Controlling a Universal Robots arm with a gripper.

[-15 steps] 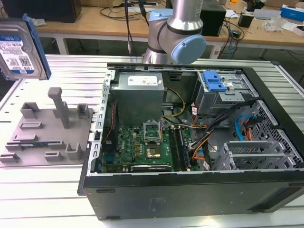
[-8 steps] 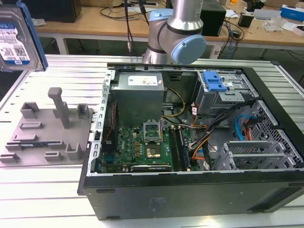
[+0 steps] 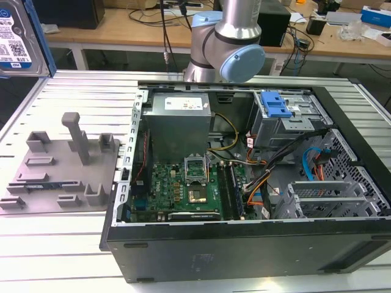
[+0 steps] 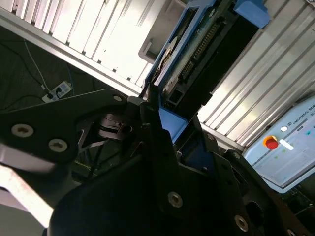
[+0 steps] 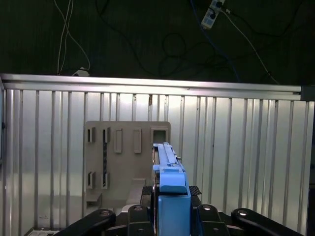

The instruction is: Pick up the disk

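Claw [image 5: 170, 216] clenched on the disk [image 5: 170, 172], holding it edge-on high above the table [image 5: 236, 147]. In the first wrist view the hard drive's blue side rail runs away from the camera between the black fingers [image 5: 135, 216], with the grey slotted fixture tray [image 5: 123, 152] lying flat on the ribbed aluminium table below it. In the second wrist view the disk [image 4: 192, 54] shows its connector edge and blue rail, gripped at its near end by the claw [image 4: 165, 132]; a control panel with a red button [image 4: 270, 142] sits off at about 4 o'clock.

In the exterior view the disk [image 3: 18, 36] hangs at the frame's 10 o'clock corner, label side visible, white-and-blue barcode sticker facing the camera. The grey fixture tray [image 3: 61, 168] rests on the table [image 3: 55, 244] at 9 o'clock, beside the open computer case [image 3: 256, 183]. Inside the case: motherboard [image 3: 183, 189], power supply [image 3: 180, 122], blue-handled drive cage [image 3: 278, 110] at 1 o'clock. Robot arm base [image 3: 226, 43] stands behind the case at 12 o'clock.
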